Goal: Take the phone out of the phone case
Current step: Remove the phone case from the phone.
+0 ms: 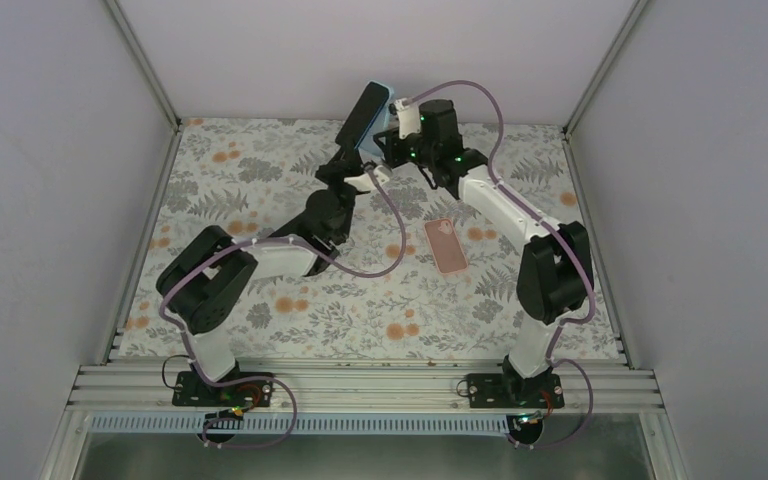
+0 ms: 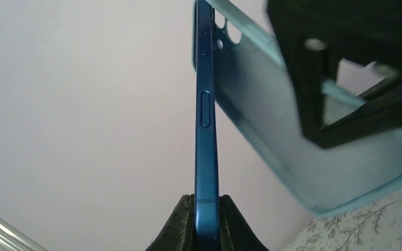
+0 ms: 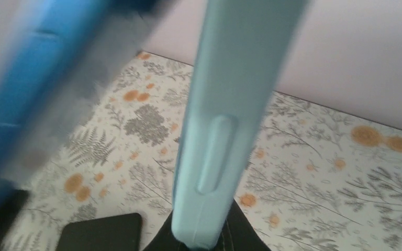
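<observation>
Slim glossy blue phone — smooth pale-teal case aslant beside it

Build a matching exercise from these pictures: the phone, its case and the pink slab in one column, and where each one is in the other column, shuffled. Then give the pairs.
1. blue phone
2. light-blue case
3. pink slab

A. lying flat on the table
B. clamped in the right gripper
C. clamped edge-on in the left gripper

Pairs: 1-C, 2-B, 3-A.
</observation>
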Motion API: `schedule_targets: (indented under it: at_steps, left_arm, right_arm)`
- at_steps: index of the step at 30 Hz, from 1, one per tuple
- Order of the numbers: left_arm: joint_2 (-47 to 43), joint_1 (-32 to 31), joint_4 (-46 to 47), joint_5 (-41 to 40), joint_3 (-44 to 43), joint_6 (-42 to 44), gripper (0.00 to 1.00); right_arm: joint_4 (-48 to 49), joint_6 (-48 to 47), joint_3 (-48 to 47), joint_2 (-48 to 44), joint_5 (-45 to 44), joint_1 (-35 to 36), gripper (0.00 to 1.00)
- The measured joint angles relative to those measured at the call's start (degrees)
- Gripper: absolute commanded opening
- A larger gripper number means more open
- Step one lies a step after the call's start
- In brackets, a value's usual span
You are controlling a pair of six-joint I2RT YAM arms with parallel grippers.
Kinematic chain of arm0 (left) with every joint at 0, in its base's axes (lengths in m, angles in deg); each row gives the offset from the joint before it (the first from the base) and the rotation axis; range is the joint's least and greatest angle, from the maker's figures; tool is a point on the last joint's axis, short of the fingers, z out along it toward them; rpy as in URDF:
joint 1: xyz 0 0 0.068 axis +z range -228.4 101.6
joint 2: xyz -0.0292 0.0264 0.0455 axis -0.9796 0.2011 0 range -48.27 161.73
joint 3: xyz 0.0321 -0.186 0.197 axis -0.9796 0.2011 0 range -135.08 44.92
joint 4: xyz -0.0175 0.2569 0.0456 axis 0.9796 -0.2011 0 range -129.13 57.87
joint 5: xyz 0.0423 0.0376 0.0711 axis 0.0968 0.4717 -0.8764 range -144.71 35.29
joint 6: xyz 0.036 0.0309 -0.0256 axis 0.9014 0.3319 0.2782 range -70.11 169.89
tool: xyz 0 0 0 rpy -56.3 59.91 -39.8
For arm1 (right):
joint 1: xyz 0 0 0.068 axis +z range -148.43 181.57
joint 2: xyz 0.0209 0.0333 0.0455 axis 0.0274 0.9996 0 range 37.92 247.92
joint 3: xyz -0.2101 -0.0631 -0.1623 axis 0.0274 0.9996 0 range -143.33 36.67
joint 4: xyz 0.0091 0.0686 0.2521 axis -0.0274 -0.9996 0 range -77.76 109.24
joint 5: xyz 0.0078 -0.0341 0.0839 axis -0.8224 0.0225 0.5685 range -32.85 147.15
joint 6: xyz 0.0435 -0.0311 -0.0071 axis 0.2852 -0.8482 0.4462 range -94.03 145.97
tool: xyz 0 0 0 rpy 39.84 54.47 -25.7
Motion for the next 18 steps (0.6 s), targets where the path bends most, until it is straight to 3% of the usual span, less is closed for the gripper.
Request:
schedule_targets:
  at_steps: [12,18]
  left_arm:
    - [-21.6,-1.9,-15.1,2.7,6.8,-2.2,0.02]
    - [-30.3,-0.9,-21.1,1.3,14.4,-1.8,0.02]
  right_arm:
    - [-7.3,-8.7,1.4,-0.5,-2.7,-7.8,0.03]
    - [-13.9,-12.5,1.2,-0.5,2.3,-14.8,0.03]
